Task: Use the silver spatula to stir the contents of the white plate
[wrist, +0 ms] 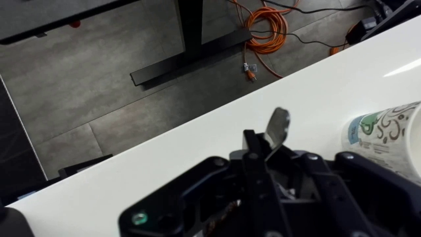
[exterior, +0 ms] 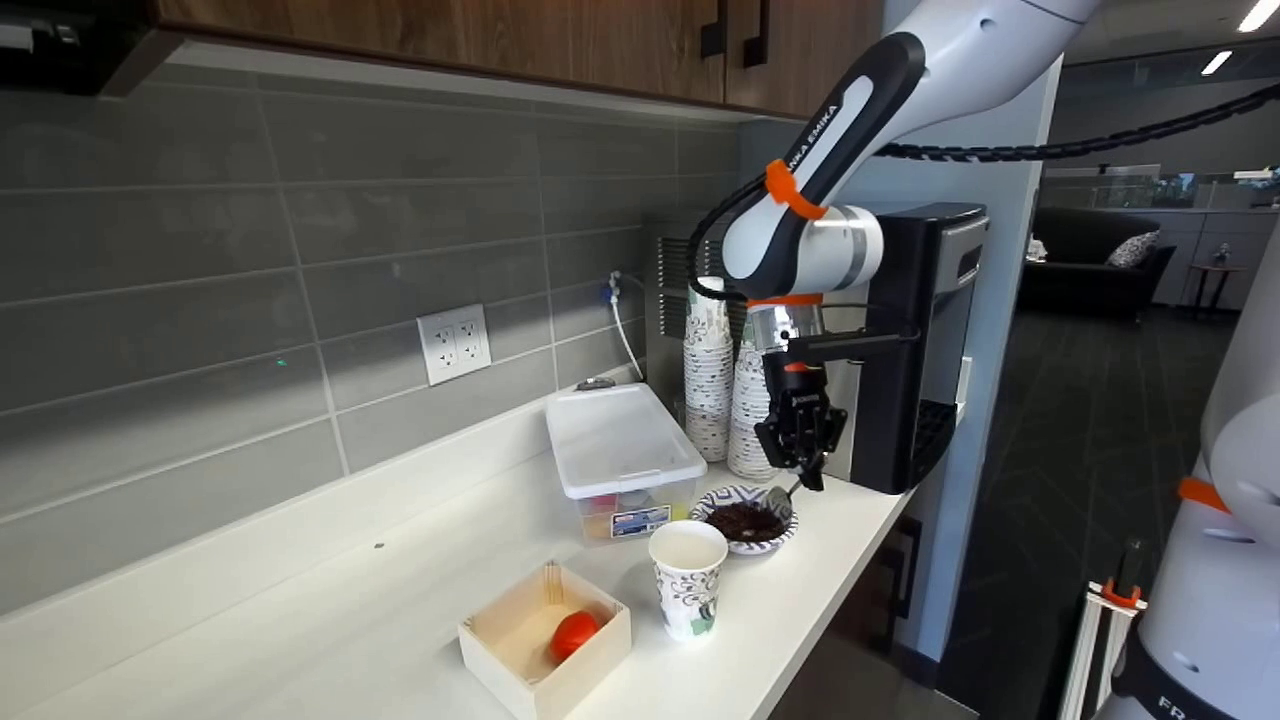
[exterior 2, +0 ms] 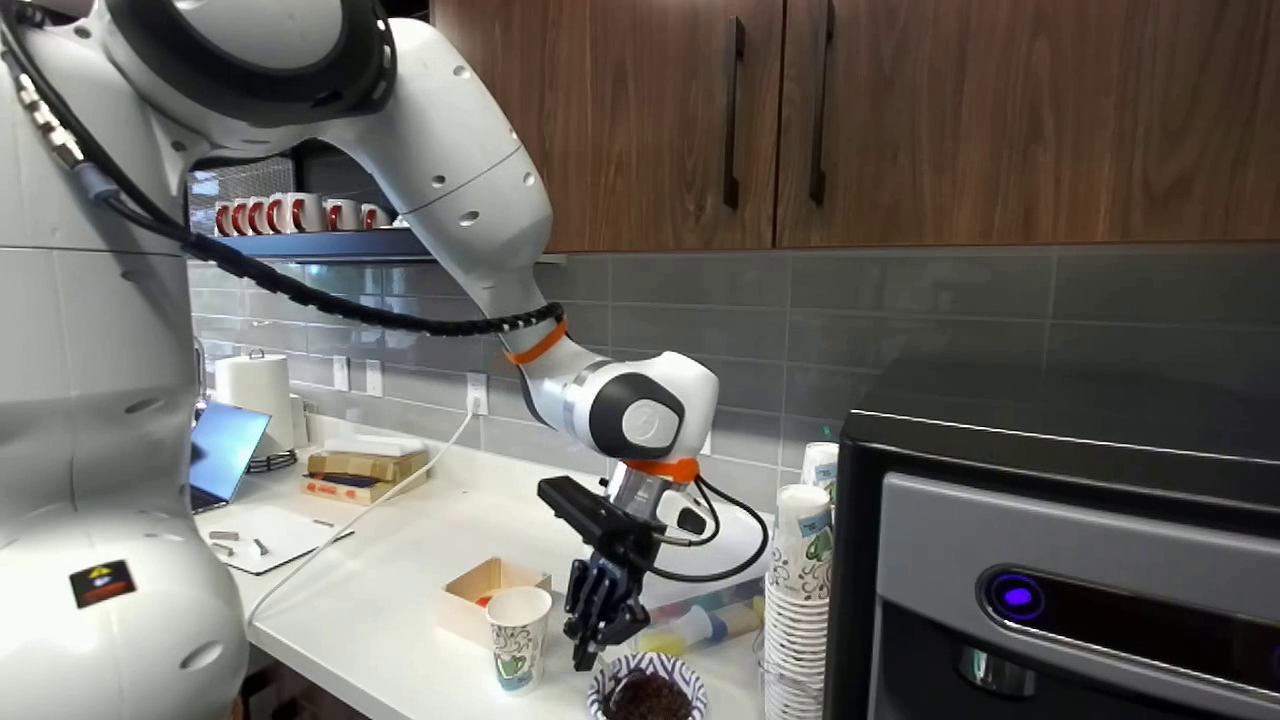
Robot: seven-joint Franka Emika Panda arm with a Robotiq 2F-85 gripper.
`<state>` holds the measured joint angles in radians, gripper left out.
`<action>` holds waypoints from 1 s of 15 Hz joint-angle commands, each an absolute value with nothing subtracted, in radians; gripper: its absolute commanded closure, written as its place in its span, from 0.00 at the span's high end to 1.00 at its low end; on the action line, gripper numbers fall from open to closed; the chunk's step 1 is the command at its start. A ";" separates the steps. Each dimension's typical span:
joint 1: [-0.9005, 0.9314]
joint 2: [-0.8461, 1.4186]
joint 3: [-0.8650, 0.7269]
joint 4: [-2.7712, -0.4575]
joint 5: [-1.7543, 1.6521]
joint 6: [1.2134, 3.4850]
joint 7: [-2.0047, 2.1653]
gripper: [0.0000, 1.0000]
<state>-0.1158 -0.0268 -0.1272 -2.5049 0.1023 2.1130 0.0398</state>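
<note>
The white plate (exterior: 757,547), a small round white dish with a blue zigzag pattern, holds dark brown contents (exterior: 740,522). It stands near the counter's right end, and shows at the bottom edge of an exterior view (exterior 2: 682,668). My gripper (exterior: 811,482) points down above the dish's edge and is shut on the silver spatula (exterior: 777,501). The spatula slants from the fingertips down into the dish, its broad end at the contents. In the wrist view its other flat silver end (wrist: 278,126) sticks out past the fingertips. The dish there is mostly hidden behind the gripper.
A patterned paper cup (exterior: 688,590) stands close to the dish. A lidded clear tub (exterior: 625,440) and cup stacks (exterior: 708,400) stand behind it. A black drink machine (exterior: 905,350) is beside. A wooden box (exterior: 590,672) holds a red item (exterior: 573,635).
</note>
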 commanded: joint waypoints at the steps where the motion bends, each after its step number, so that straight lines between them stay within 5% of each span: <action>1: -0.133 -0.048 -0.135 -2.493 0.033 2.117 0.135 0.01; 9: -0.107 -0.050 -0.108 -2.540 0.095 2.363 0.062 0.01; 15: -0.072 -0.062 -0.080 -2.552 0.296 2.332 -0.100 0.01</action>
<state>-0.0861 -0.0303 -0.0854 -2.5326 0.1989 2.3549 -0.0118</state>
